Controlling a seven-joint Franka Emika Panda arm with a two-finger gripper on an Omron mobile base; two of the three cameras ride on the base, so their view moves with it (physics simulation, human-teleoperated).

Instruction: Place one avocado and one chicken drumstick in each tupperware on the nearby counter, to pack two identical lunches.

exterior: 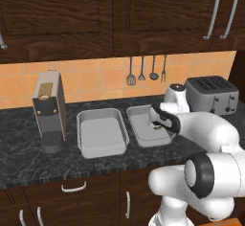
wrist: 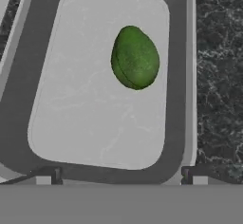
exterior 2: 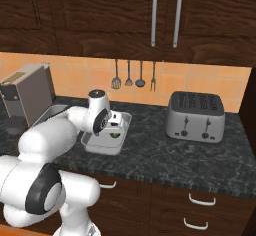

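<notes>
Smooth oval avocado (wrist: 135, 58) in tupperware (wrist: 176, 76)

Two tupperwares sit side by side on the counter (exterior: 28, 158), the avocado (wrist: 135, 58) in the right tupperware (exterior: 139, 124).

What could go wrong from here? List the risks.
1. The open hand hangs low over the right container; lifting carelessly could clip its wall.
2. The avocado lies loose and may roll if the container is bumped.
3. The left container looks empty, so one lunch could stay unpacked.
</notes>
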